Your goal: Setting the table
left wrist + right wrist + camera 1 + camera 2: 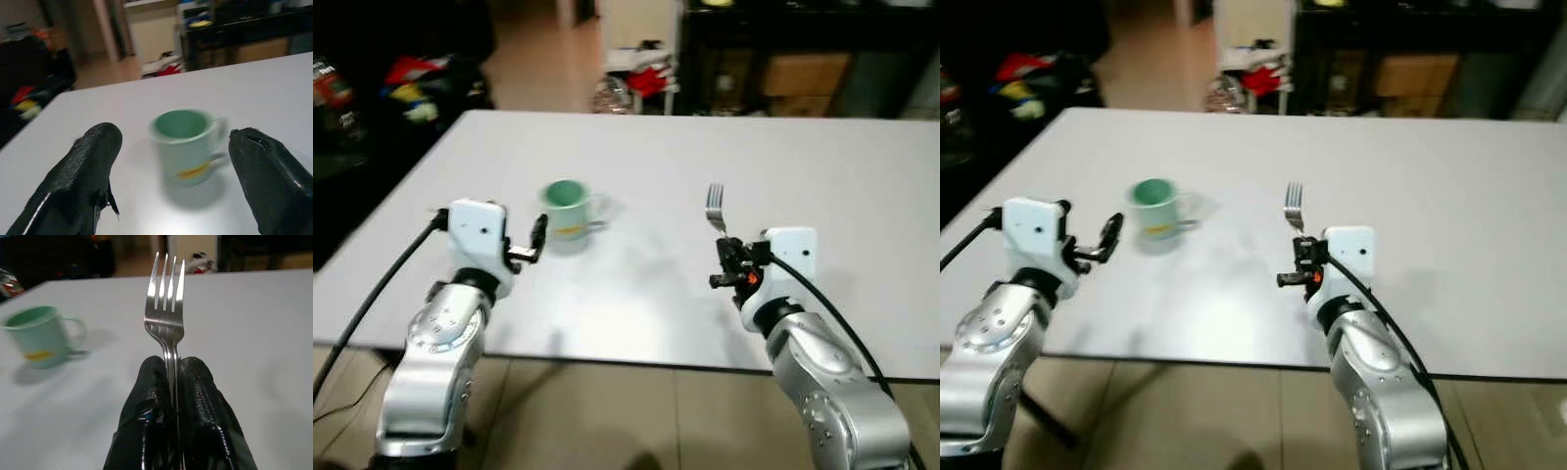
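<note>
Head views: green mug (566,208) on white worktop (666,157), 11 o'clock of centre; fork (715,209) at 1 o'clock.
Left wrist: left claw (176,181) spread wide, mug between fingers, untouched.
Right wrist: right claw (171,382) clamps fork handle, tines forward.

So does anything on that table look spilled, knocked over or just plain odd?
Nothing stands out. The pale green ceramic mug stands upright on the white table, with no spill around it. The right gripper is shut on a silver metal fork, tines pointing away. The left gripper is open, facing the mug.
</note>
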{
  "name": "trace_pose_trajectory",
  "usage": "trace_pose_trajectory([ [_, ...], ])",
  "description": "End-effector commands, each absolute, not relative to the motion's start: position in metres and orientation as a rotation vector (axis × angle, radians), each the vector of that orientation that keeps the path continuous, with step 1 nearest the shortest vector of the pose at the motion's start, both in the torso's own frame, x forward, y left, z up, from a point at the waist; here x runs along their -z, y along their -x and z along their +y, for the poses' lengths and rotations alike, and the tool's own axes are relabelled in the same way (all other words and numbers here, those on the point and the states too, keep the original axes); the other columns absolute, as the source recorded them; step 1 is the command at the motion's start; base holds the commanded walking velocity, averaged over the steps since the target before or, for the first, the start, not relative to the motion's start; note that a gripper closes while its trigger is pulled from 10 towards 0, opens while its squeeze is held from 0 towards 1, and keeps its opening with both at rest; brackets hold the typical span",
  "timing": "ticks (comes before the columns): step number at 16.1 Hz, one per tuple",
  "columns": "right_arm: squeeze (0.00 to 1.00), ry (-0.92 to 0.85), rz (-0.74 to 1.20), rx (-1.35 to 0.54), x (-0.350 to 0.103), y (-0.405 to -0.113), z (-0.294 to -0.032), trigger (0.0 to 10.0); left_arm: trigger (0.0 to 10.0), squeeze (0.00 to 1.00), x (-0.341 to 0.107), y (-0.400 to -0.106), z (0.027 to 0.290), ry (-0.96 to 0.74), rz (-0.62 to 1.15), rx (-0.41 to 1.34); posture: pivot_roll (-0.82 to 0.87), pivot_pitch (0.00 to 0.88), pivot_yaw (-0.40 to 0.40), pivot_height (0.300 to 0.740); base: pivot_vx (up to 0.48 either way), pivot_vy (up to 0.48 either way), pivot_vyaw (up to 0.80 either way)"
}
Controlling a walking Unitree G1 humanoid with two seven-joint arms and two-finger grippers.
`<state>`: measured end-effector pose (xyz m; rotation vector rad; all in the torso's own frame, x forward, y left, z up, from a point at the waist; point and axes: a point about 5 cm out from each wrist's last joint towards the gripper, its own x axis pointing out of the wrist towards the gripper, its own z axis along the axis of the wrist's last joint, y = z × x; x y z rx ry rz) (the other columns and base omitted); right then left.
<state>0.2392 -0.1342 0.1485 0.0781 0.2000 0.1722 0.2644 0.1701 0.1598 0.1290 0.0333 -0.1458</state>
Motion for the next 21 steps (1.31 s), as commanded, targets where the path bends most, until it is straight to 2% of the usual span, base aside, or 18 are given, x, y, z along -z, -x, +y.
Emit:
trace_pose_trajectory([
  [1, 0.0, -0.077, 0.192, -0.166, -0.1514, -0.2411, -0.1343, 10.0, 10.0, 0.0, -0.1622, -0.2648, 0.1732, -0.147, 0.03, 0.141, 0.04, 0.0, 0.042, 0.74, 0.341, 0.0, 0.0],
  [4, 0.0, -0.074, 0.191, -0.165, -0.151, -0.242, -0.1342, 10.0, 10.0, 0.0, -0.163, -0.2655, 0.172, -0.148, 0.027, 0.146, 0.04, 0.0, 0.046, 0.74, 0.34, 0.0, 0.0],
  [11, 0.0, -0.086, 0.194, -0.115, -0.1488, -0.2449, -0.1385, 10.0, 10.0, 0.0, -0.1633, -0.2689, 0.1685, -0.161, 0.031, 0.174, 0.04, 0.0, 0.064, 0.74, 0.0, 0.0, -0.07],
  [13, 0.0, -0.089, 0.193, -0.111, -0.1486, -0.2455, -0.1382, 10.0, 10.0, 0.0, -0.1636, -0.2693, 0.1689, -0.16, 0.03, 0.177, 0.04, 0.0, 0.064, 0.74, 0.0, 0.397, -0.77],
  [21, 0.0, -0.082, 0.191, -0.107, -0.1475, -0.2469, -0.1376, 10.0, 10.0, 0.0, -0.1637, -0.2692, 0.17, -0.165, 0.032, 0.176, 0.04, 0.0, 0.064, 0.74, 0.0, 0.472, 0.0],
])
